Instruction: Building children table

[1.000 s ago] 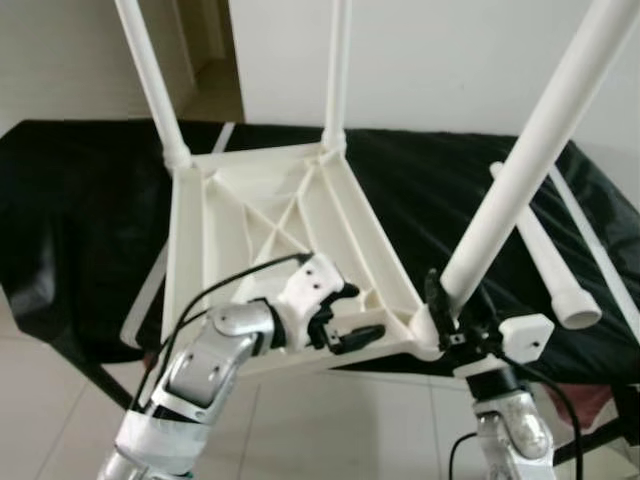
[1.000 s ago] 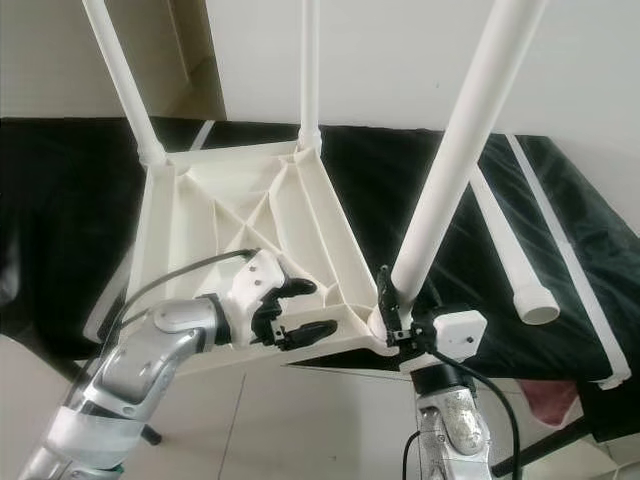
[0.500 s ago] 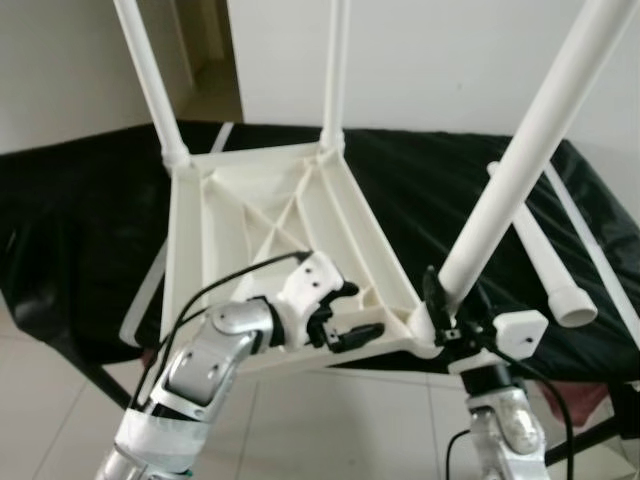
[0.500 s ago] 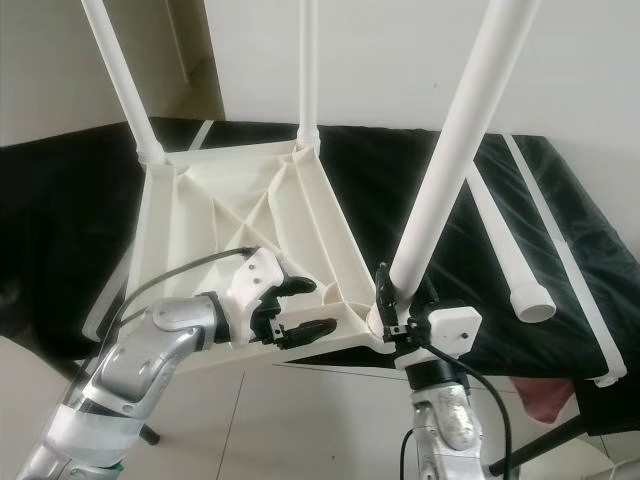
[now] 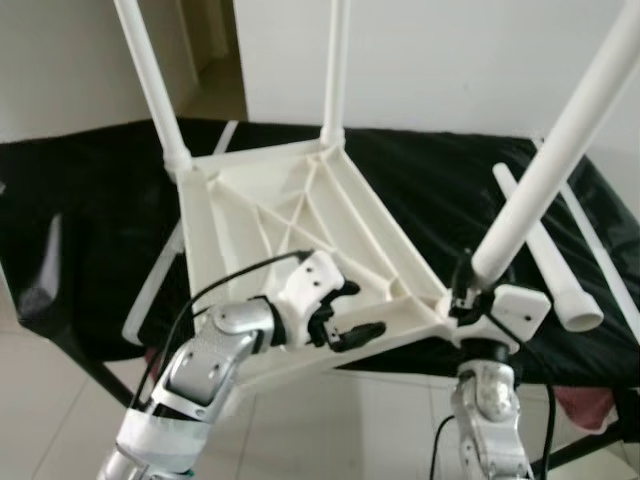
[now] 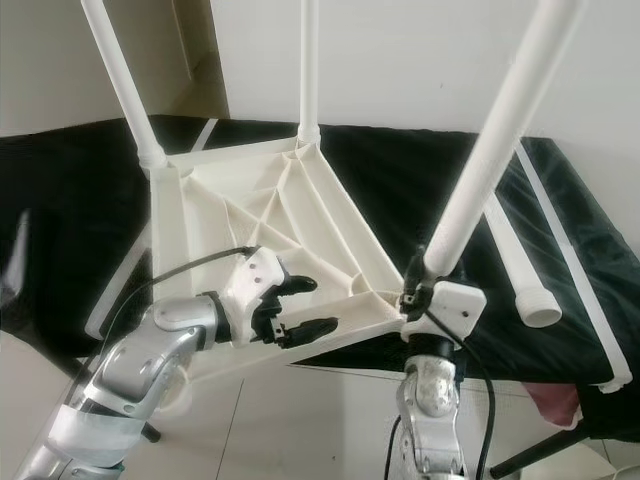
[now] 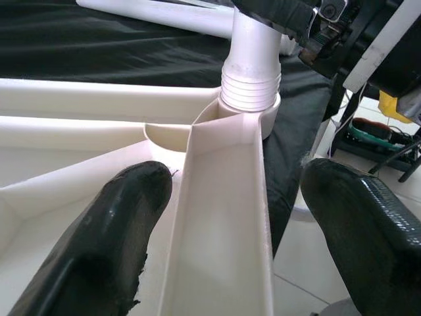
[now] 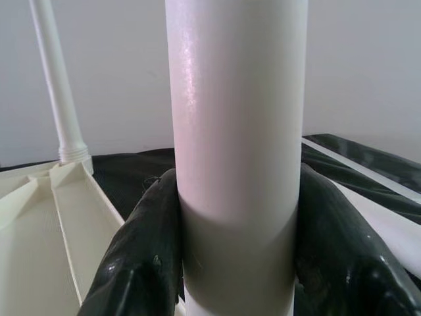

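White plastic makes up an upturned children's table top (image 5: pixel 300 215), lying underside up and tilted on a surface draped in black cloth (image 5: pixel 90 200). In the left eye view, three white legs are rising from its corners: a far-left leg (image 5: pixel 150 75), a far-middle leg (image 5: pixel 336 65), and a near-right leg (image 5: pixel 555 150) leaning up to the right. A fourth, loose leg (image 5: pixel 545 250) is lying on the cloth to the right, well apart from the top. The left pincer (image 5: pixel 345 315) is sitting at the top's near edge, and the right pincer (image 5: pixel 468 292) is gripping the base of the near-right leg.

In the right eye view, a white strip (image 6: pixel 570 270) is running along the cloth beyond the loose leg, and pale floor tiles (image 6: pixel 300 420) are showing below.

In the left wrist view, the left pincer's two black fingers (image 7: pixel 112 243) are standing apart, straddling a raised white rib of the top without closing on it, just short of the ribbed corner socket (image 7: pixel 250 89).

In the right wrist view, the right pincer's fingers (image 8: pixel 145 250) are pressing both sides of the near-right leg, clamped on it.
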Motion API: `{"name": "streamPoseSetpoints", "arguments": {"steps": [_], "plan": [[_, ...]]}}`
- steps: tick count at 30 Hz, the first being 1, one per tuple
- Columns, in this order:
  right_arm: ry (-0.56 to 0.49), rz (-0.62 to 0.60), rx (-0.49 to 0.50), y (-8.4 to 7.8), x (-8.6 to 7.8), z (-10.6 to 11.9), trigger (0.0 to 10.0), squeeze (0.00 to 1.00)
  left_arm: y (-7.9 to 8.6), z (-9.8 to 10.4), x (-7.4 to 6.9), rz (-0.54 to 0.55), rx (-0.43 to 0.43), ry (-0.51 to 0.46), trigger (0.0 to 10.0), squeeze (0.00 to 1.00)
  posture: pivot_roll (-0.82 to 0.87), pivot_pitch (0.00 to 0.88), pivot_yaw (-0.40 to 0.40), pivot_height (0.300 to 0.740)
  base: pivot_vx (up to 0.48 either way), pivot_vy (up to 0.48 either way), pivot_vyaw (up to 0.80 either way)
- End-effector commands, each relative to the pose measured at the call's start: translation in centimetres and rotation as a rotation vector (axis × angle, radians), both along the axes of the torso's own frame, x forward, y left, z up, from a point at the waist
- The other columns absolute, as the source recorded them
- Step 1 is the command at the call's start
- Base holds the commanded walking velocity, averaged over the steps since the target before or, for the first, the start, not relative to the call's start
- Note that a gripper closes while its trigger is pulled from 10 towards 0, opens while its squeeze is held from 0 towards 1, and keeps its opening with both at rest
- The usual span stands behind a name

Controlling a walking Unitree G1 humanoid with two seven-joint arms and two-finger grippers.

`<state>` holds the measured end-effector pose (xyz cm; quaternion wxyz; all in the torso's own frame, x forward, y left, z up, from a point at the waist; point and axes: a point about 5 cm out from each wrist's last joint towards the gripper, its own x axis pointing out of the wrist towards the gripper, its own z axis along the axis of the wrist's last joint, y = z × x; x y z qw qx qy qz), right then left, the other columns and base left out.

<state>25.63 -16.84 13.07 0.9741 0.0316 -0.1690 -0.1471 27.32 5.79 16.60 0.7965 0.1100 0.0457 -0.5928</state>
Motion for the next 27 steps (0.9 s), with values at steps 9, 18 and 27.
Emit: {"name": "streamPoseSetpoints", "arguments": {"steps": [9,18,27], "plan": [[0.105,0.051,0.043,-0.7,0.0,-2.2,10.0,1.0,-0.2,0.3,0.1,0.055,0.001,-0.024,10.0,0.0,0.02,0.014,0.011,0.74,0.0,0.0,0.0],[0.119,0.302,-0.059,-2.2,0.9,-1.2,10.0,0.0,-0.4,0.1,0.2,0.042,0.004,-0.019,10.0,0.0,0.01,0.019,0.015,0.74,0.0,0.0,0.0],[0.145,0.525,-0.192,-3.9,2.3,0.2,10.0,0.0,-1.2,-0.2,-0.1,0.017,0.026,-0.026,10.0,0.0,0.0,0.024,0.021,0.74,0.0,0.0,0.0]]}}
